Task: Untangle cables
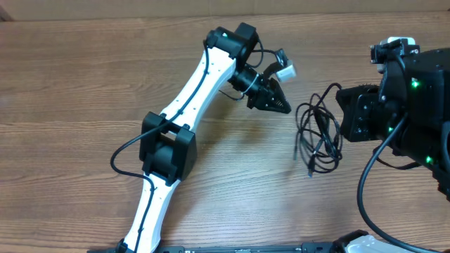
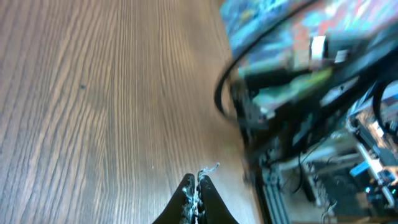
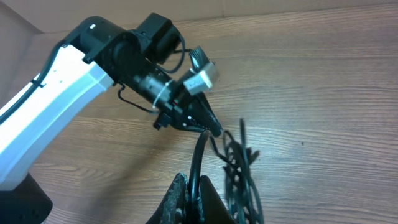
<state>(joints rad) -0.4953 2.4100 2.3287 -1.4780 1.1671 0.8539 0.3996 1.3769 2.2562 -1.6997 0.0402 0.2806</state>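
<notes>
The cables [image 1: 318, 135] hang as a loose black bundle above the wooden table, between the two arms. In the right wrist view the bundle [image 3: 241, 177] hangs just right of my right gripper [image 3: 191, 190], which is shut on one black strand [image 3: 199, 152] running up and away from the jaws. My left gripper [image 1: 281, 105] is shut and empty just left of the bundle; its tip [image 3: 211, 127] is close to the held strand. In the left wrist view my left gripper's jaws [image 2: 196, 186] are pressed together above bare wood. From overhead my right fingers are hidden under the wrist [image 1: 362, 112].
The white left arm [image 1: 183, 105] crosses the table diagonally from the front. The black right arm [image 1: 415, 98] fills the right side. In the left wrist view the table edge [image 2: 239, 143] and blurred equipment [image 2: 317, 124] lie to the right.
</notes>
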